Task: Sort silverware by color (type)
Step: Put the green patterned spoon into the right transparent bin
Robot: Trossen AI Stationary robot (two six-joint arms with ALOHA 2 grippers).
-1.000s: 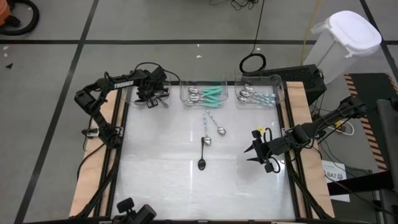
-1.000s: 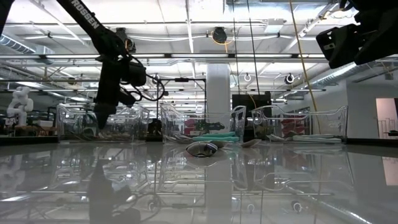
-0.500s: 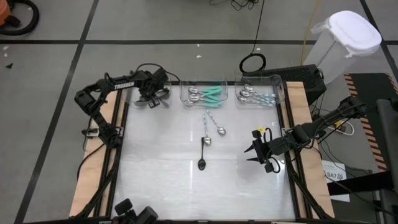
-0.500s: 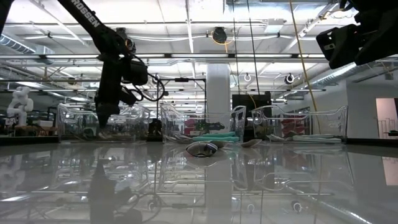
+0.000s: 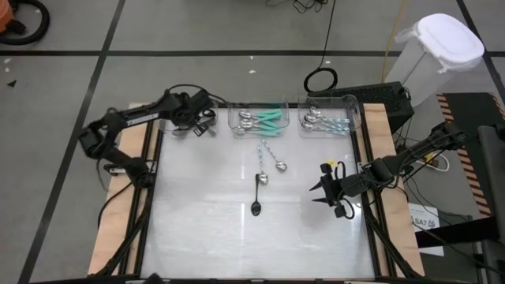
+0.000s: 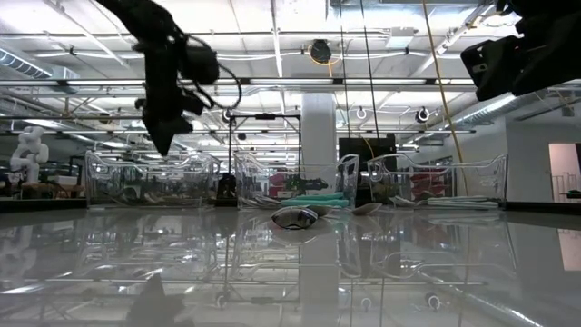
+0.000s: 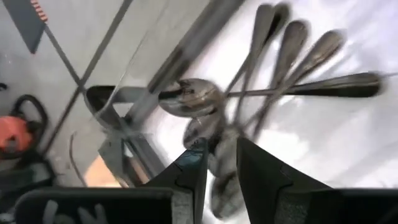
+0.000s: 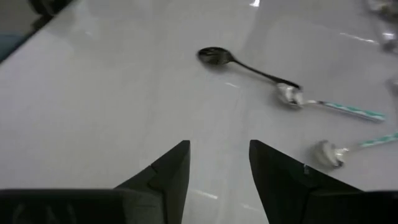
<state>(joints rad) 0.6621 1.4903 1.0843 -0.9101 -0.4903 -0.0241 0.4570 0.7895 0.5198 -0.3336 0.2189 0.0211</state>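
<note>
While three spoons [image 5: 264,170] lie loose, dark spoons [image 7: 273,87] fill one bin.

We look down on a glossy white counter [image 5: 205,229] with wooden side edges. Along its upper edge stand three clear bins: a left bin [image 5: 207,118] with dark spoons, a middle bin [image 5: 260,118] with teal-handled spoons, and a right bin [image 5: 330,118] with pale-blue-handled spoons. At frame centre, a black spoon [image 5: 257,196] lies loose, with two patterned-handled spoons [image 5: 271,155] just above.
</note>
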